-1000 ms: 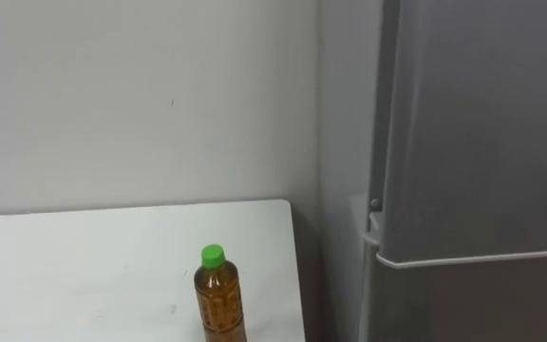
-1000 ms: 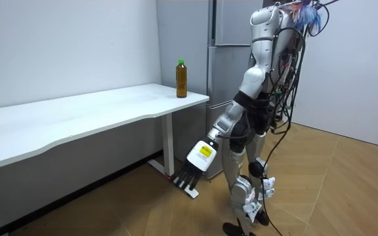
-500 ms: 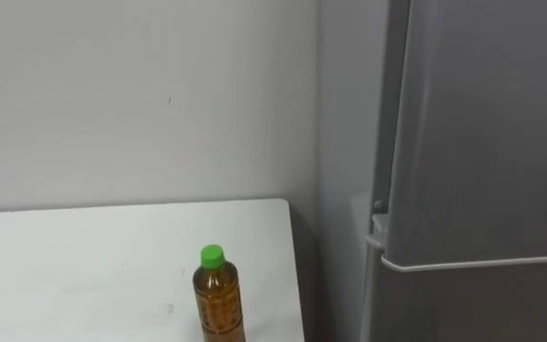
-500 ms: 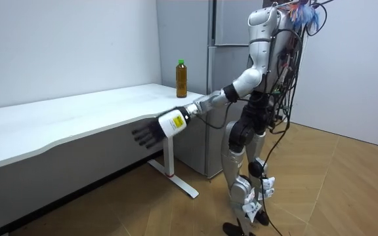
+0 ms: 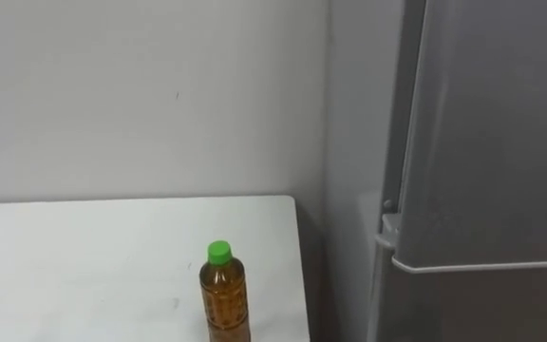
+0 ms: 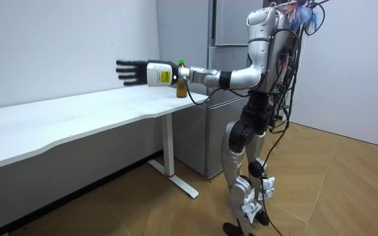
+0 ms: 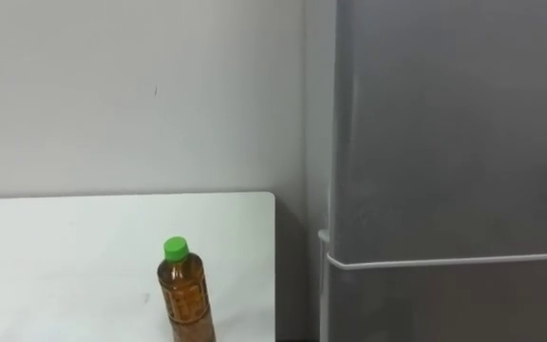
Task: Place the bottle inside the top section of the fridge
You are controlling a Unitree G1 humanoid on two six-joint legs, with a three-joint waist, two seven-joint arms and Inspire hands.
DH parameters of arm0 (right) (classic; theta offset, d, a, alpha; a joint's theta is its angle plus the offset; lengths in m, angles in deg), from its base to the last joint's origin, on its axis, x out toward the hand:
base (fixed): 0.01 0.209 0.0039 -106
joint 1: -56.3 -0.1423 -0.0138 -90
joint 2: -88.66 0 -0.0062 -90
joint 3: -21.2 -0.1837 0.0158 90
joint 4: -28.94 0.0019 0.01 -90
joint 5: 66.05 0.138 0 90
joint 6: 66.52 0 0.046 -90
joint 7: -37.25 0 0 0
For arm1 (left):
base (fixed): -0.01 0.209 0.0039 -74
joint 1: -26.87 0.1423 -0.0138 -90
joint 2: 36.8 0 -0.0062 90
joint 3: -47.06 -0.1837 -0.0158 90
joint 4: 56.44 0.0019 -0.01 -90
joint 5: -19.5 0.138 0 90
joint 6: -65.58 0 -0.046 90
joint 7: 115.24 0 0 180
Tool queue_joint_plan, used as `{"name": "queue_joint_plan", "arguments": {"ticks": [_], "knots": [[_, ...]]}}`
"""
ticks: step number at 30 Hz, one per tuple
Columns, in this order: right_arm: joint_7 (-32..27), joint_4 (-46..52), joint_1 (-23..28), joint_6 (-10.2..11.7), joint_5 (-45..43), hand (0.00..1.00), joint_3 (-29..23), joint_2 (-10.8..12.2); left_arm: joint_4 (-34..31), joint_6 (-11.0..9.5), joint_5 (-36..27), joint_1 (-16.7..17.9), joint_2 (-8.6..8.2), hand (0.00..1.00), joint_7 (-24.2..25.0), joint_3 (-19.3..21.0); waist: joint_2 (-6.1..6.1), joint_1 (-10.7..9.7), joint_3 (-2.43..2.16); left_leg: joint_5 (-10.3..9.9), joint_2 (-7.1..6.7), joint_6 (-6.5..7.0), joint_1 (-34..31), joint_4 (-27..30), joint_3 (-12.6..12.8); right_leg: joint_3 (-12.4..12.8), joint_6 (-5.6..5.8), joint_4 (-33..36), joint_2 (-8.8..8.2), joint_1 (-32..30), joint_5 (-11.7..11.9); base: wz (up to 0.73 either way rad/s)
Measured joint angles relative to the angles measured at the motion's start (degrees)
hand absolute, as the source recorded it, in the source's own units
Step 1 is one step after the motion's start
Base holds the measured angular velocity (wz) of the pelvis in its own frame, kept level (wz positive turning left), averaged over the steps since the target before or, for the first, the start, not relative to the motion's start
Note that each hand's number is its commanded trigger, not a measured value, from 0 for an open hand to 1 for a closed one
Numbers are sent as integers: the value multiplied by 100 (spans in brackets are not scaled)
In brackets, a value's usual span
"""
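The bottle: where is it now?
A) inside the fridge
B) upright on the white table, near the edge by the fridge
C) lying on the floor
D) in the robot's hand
B: the bottle stands upright on the white table, near its edge toward the closed fridge.

I count the items in view.

- Bottle (image 5: 224, 302): 1, amber.
- Green cap (image 5: 218, 252): 1, on that bottle.
- Tabletop (image 5: 93, 256): 1, white. Loose objects on it: 1, the bottle.
- Fridge (image 5: 492, 142): 1, grey, with 2 doors, an upper door (image 5: 501, 123) and a lower door (image 5: 492, 309). Seam (image 5: 482, 266) between them: 1.
- My left hand (image 6: 132, 71): 1, seen in the room view, with its fingers (image 6: 121, 68) straight and spread.
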Motion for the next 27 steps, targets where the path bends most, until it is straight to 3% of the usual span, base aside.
{"name": "queue_joint_plan", "arguments": {"ticks": [3,8,12,17,23,27], "knots": [[6,11,-3,1,-1,0,8,8,-339,132,1,-120,0,0,276,-37,8,-18,32,0,1,0,-15,10,-14,18,-2,-9,-6,3,2,0],[5,6,-70,0,-3,0,24,21,-813,166,75,-344,-2,0,704,-269,-4,-181,65,0,-11,0,-22,30,-43,-51,0,-27,-25,81,0,8],[8,-69,-208,-41,-20,0,24,47,-1147,373,170,-587,-5,0,1014,-523,2,-353,62,0,-3,0,-20,50,2,-81,1,-88,-14,91,1,5],[72,-115,-239,-44,16,0,31,14,-1716,437,208,-804,-3,0,1681,-781,62,-422,52,0,0,-1,-26,69,22,-29,0,-92,-15,82,2,-4],[119,-218,-308,-39,45,0,27,15,-1907,597,226,-975,-3,0,2367,-1135,68,-615,53,0,1,-1,-15,61,23,55,-1,-83,-6,112,2,-3],[143,-311,-418,-39,53,0,55,22,-1936,646,223,-1277,-16,0,2860,-1484,54,-695,62,-1,4,-1,-14,48,68,56,-4,-77,-4,113,7,1]]}}
